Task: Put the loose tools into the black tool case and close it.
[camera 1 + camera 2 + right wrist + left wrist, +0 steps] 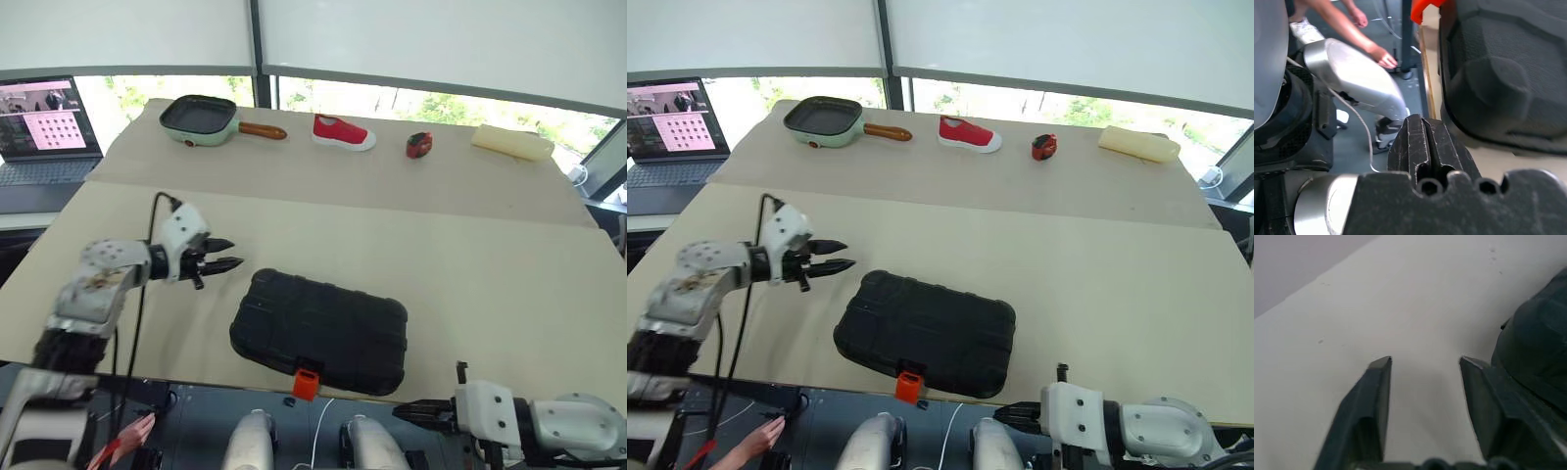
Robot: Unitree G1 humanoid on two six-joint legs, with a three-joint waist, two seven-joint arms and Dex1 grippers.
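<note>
The black tool case (318, 328) lies shut near the table's front edge, its orange latch (306, 384) hanging over the edge. The loose tools are out of view. My left gripper (223, 257) hovers just left of the case's far left corner, pointing toward it. It is open with nothing between its fingers (1376, 382), and the case (1537, 342) lies beside one of them. My right gripper (402, 412) is below the table's front edge, right of the latch. It is shut on nothing, with the case (1508, 68) just ahead of its fingers (1413, 132).
Along the back of the table stand a green-rimmed pan (201, 117), a red shoe (343, 132), a red-black tape measure (419, 145) and a pale yellow object (511, 143). A laptop (44, 127) sits off the left. A person's hand (1383, 58) reaches in under the table.
</note>
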